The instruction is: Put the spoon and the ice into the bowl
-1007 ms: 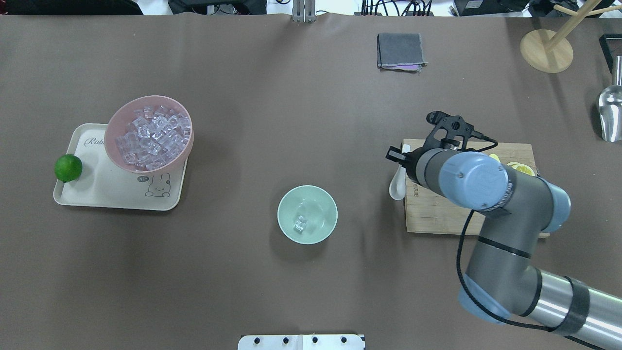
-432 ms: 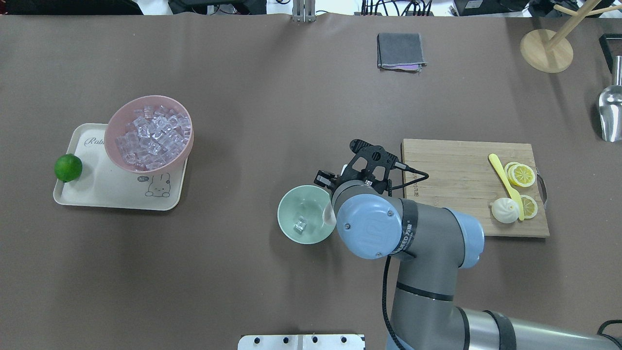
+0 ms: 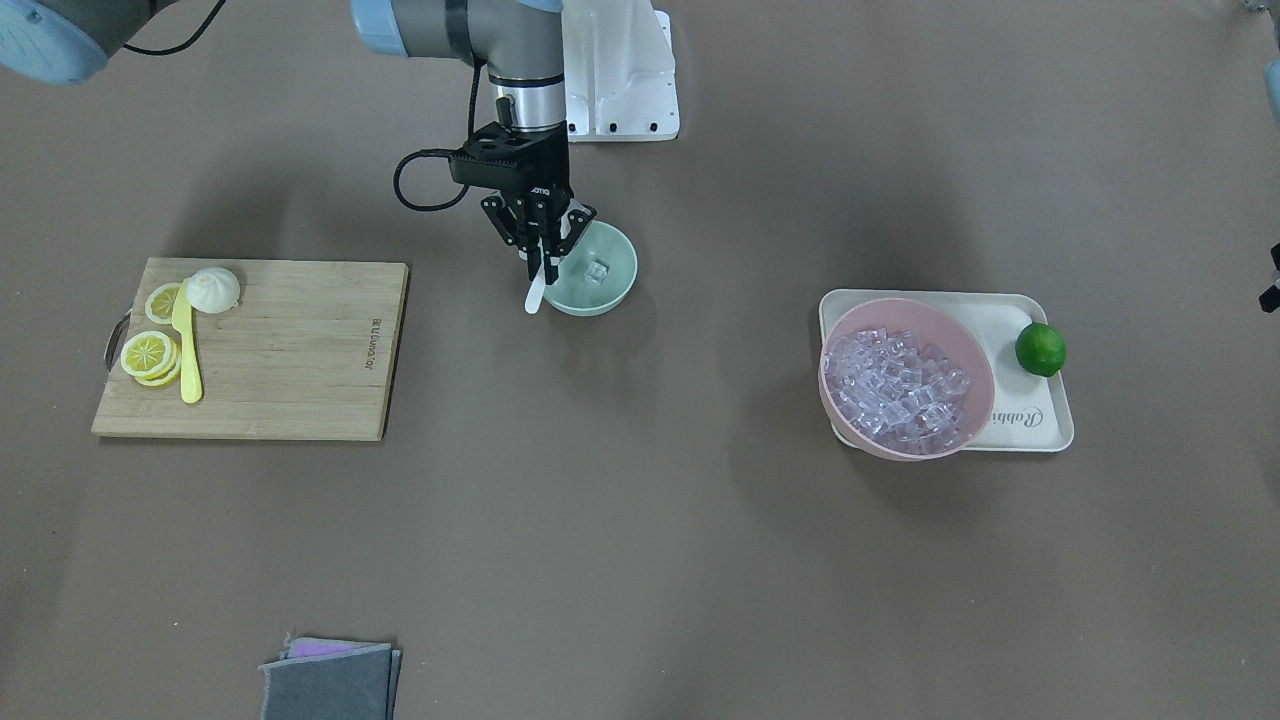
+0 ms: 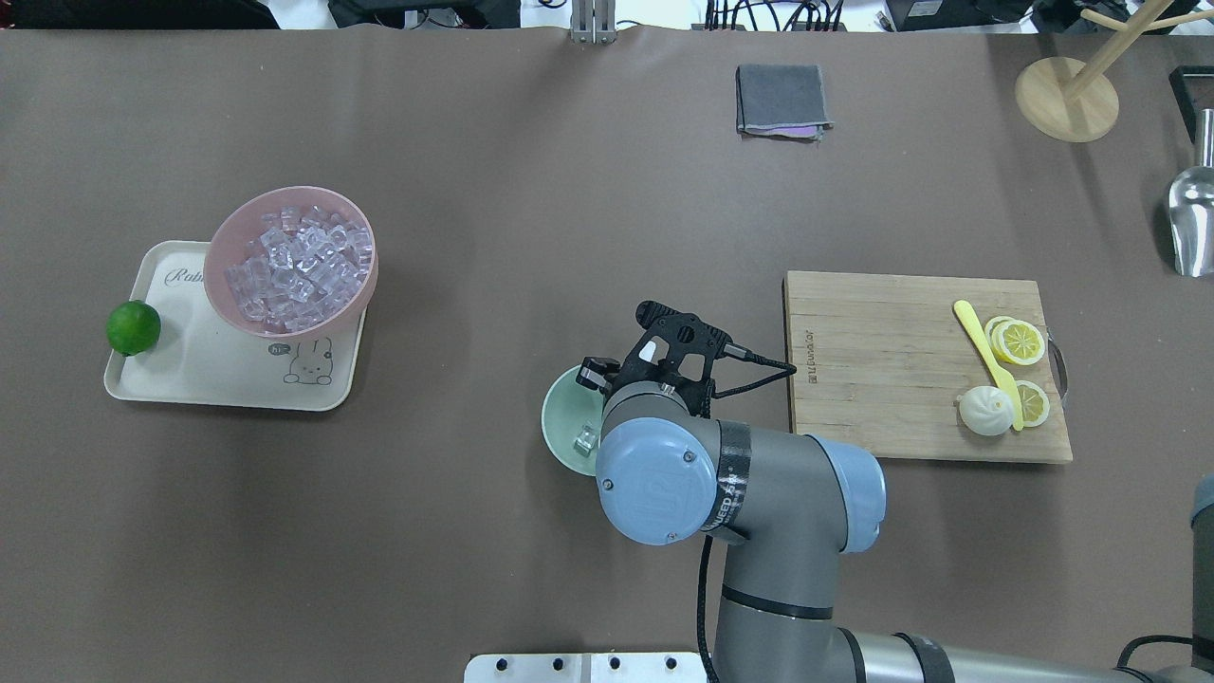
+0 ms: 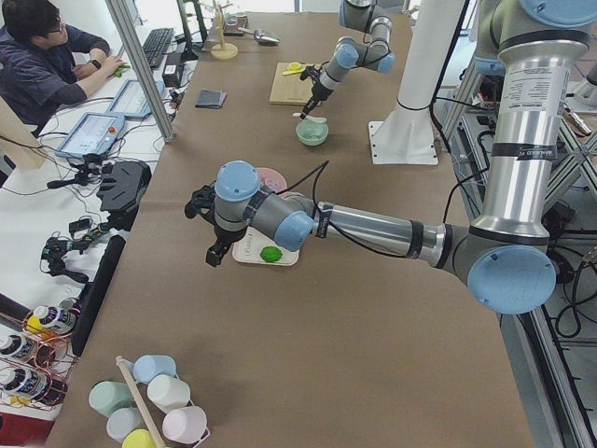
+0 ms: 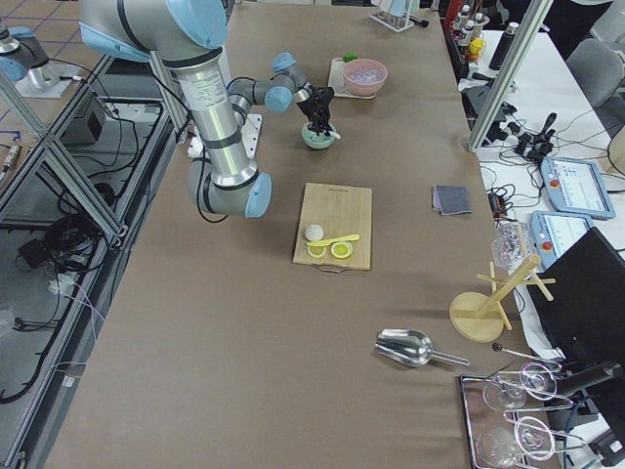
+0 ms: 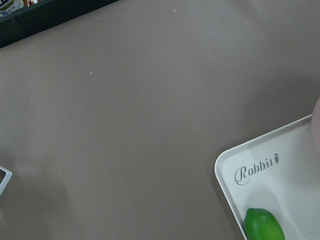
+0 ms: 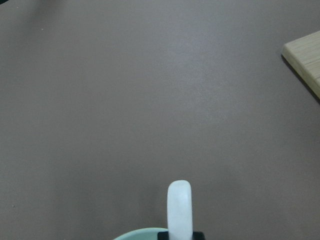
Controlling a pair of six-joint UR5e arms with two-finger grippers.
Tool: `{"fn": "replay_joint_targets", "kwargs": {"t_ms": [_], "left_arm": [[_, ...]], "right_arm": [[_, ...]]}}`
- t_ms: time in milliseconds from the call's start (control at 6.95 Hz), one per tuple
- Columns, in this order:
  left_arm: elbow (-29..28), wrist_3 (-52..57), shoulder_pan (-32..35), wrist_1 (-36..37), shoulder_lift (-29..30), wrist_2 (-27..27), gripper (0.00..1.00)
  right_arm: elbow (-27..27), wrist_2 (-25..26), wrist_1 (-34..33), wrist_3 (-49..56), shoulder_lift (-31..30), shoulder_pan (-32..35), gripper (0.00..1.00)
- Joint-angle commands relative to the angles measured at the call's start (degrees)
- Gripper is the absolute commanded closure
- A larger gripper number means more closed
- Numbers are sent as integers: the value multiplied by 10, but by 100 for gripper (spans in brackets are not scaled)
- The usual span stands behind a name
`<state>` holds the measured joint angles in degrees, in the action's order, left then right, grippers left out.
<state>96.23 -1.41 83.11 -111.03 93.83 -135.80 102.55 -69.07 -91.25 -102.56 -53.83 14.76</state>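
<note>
Holds spoon (image 3: 535, 297) pinched in right gripper (image 3: 545, 258) at bowl's (image 3: 612, 292) edge, long axis fore-aft, handle tip pointing away from robot. Cannot tell left gripper's (image 5: 215, 254) state.

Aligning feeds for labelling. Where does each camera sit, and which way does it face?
Front-facing: across the table, facing the robot; right gripper holds spoon at bowl.
Overhead: behind the robot, looking down; right arm over bowl.
Exterior left: table's left end; left gripper near.
Exterior right: opposite end; right arm near.
Left wrist: down on tray, lime; no gripper.
Right wrist: along the spoon's handle.
Overhead and front share bowl, tray.
</note>
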Motion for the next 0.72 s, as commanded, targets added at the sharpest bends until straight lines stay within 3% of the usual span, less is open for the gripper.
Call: {"fn": "replay_joint_targets", "kwargs": {"t_ms": [0, 576], "left_arm": [[-1, 0, -1, -1, 0, 0, 2], [0, 0, 1, 5, -1, -2, 2]], "right_arm": [[-6, 39, -2, 3, 0, -17, 1], [32, 42, -1, 87, 1, 15, 0]]}}
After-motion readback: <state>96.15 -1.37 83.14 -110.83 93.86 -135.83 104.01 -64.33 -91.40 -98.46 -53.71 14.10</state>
